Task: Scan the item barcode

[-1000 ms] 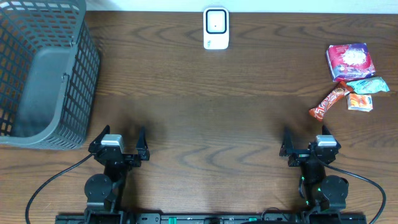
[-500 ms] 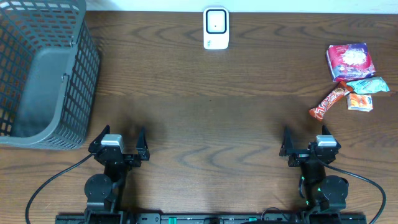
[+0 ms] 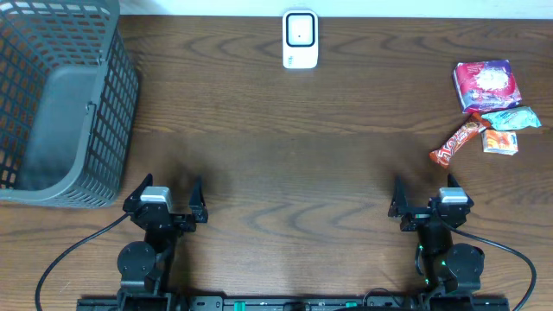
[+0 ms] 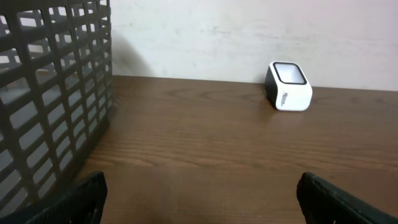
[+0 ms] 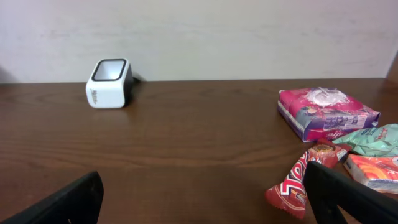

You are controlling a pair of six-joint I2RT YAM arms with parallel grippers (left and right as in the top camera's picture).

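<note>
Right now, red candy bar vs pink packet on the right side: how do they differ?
Shape: the red candy bar is long and narrow; the pink packet is squarish and thicker.
Pose: the bar lies diagonally; the packet sits roughly square to the table edge.
Place: the bar is nearer the robot, the packet farther back.
Both lie flat on the table, and neither is held.

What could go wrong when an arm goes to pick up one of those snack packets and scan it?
The red twisted candy bar wrapper lies tight beside the small orange packet and the teal packet, so the open right gripper could well drag a neighbour along. No barcode shows on any wrapper, so the item may need turning before the white box-shaped scanner, far across from them, reads it.
</note>
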